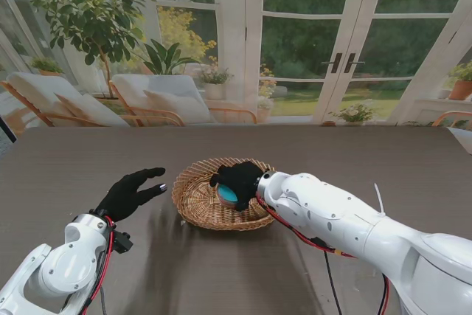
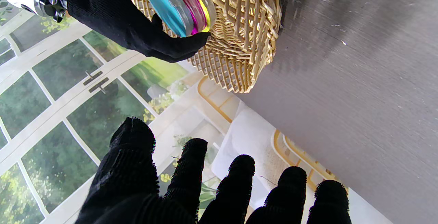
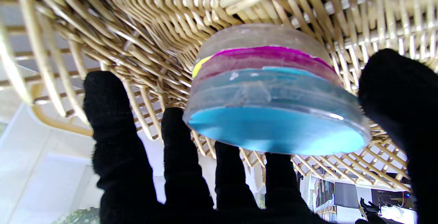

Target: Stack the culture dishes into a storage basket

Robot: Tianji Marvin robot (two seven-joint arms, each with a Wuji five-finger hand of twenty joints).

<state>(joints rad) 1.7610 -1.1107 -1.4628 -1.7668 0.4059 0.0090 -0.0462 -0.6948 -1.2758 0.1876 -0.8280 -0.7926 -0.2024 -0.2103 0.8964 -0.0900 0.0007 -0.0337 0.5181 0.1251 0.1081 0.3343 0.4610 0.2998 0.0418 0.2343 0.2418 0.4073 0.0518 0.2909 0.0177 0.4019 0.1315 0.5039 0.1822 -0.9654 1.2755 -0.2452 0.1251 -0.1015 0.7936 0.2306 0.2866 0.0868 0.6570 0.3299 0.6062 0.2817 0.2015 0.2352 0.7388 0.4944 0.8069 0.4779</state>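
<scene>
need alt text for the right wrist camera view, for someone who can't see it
A black-gloved right hand is spread around a stack of clear round dishes inside a woven basket. The dish nearest the camera is blue, then magenta, then one showing a sliver of yellow. Whether the fingers actually touch the stack is unclear.

One wicker basket [image 1: 198, 204] is sitting on the one table [image 1: 369, 160]. Inside it, three culture dishes are showing as a single stack: a blue dish [image 3: 273, 128] lying uppermost, a magenta dish [image 3: 267, 58] beneath it, and a yellow dish [image 3: 199, 67] peeking out as only a sliver at the edge. Two black-gloved hands are appearing: the left hand [image 1: 131, 193] and the right hand [image 1: 240, 180].
</scene>
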